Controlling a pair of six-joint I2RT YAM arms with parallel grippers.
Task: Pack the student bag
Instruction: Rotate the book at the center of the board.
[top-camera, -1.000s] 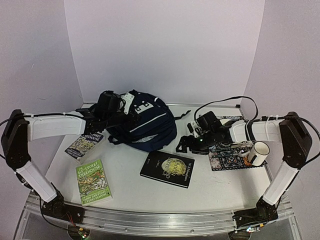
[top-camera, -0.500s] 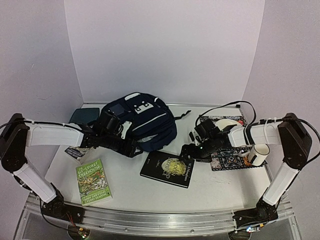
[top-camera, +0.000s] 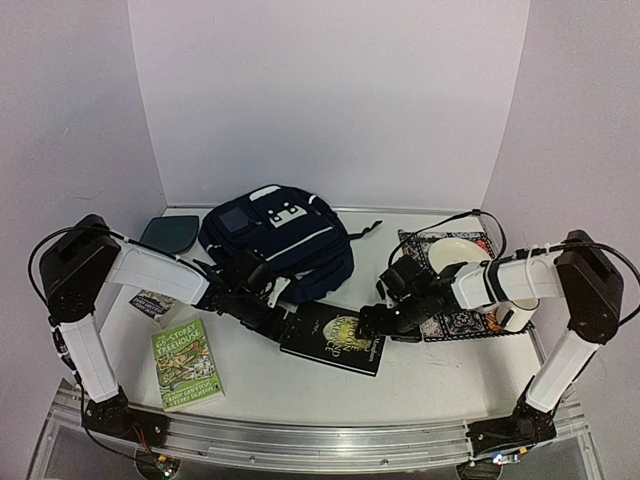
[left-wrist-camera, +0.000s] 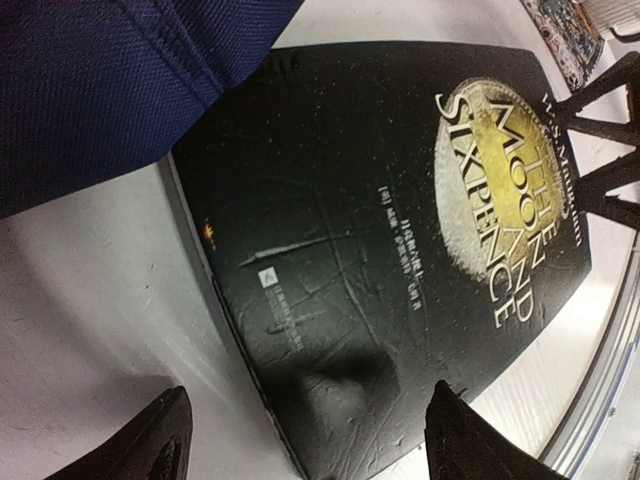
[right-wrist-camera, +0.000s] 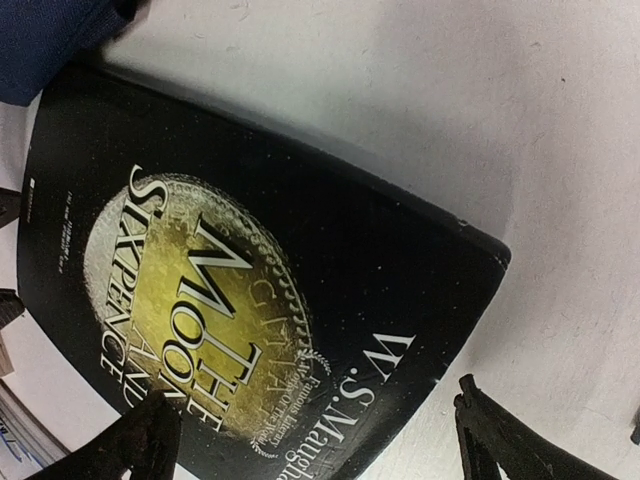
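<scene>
The dark navy student bag (top-camera: 285, 240) with white stripes lies at the back middle of the table; its blue fabric also shows in the left wrist view (left-wrist-camera: 100, 90). A black book with a gold moon cover (top-camera: 335, 337) lies in front of it. My left gripper (top-camera: 283, 318) is open at the book's left edge, its fingers (left-wrist-camera: 160, 440) straddling the spine corner (left-wrist-camera: 300, 440). My right gripper (top-camera: 372, 325) is open at the book's right end, straddling the corner (right-wrist-camera: 440, 270) in the right wrist view.
A green book (top-camera: 185, 363) lies at the front left, another book (top-camera: 150, 300) behind it. A dark teal pad (top-camera: 168, 233) sits at the back left. A patterned mat (top-camera: 455, 300) with a white plate (top-camera: 458, 250) and a mug (top-camera: 515, 312) is on the right.
The left gripper has moved down to the black book from the bag; the right, already by the book, has moved slightly toward the front. The bag has settled flatter at the back.
</scene>
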